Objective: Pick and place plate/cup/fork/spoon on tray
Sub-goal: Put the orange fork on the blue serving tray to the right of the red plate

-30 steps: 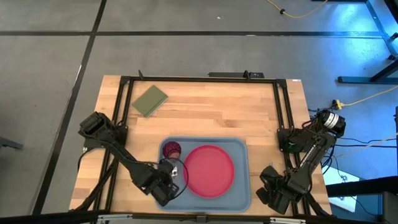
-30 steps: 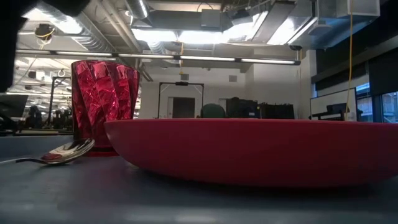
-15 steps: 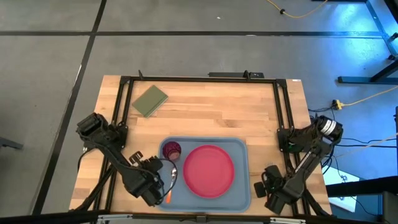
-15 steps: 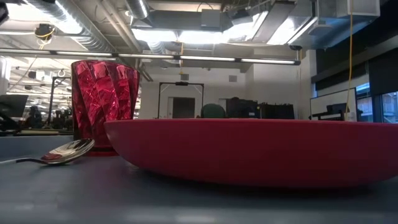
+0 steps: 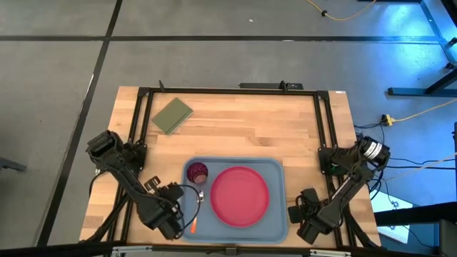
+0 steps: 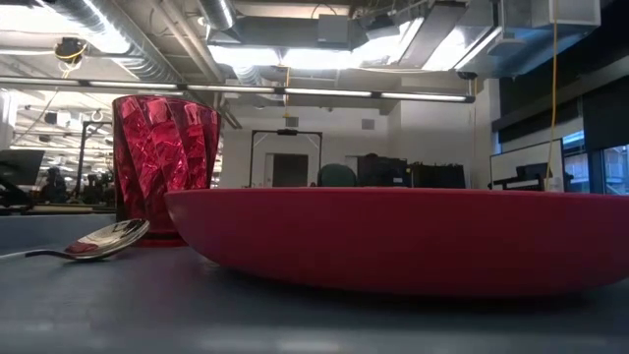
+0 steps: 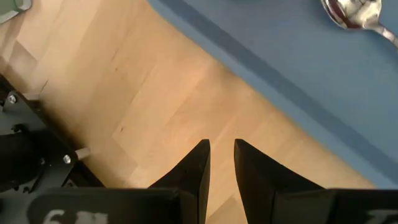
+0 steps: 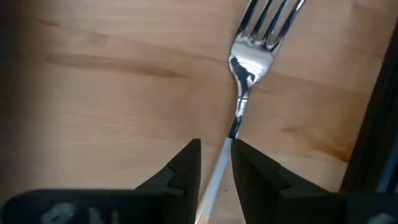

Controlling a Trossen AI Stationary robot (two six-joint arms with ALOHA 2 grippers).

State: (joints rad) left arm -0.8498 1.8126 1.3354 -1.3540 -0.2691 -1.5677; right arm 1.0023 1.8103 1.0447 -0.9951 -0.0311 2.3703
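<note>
fork: the small fork with silver tines and an orange handle (image 8: 249, 68) lies, not yet gripped, beneath your right end effector (image 8: 216, 163). The thin shank runs between the two fingers and the tines stick out ahead, over bare wood.

right end effector: part open over the fork, near the desk's (image 5: 243, 135) edge, beside the tray's right rim in the high view.

handling: my guess is it's light and stiff, with slick polished metal, so a narrow shank can pivot or slip. I'd hold lower, toward the handle, and keep your moves gentle.

tray: the large light blue plastic tray (image 5: 278, 214) already carries the flat pink-red plate (image 5: 240, 195), the small dark red faceted cup (image 5: 197, 172) and the silver-bowled, orange-handled spoon (image 5: 196, 211).

left end effector (image 7: 219, 155): almost closed with nothing in it, over wood just off the tray's edge; the spoon bowl is ahead of it.
</note>
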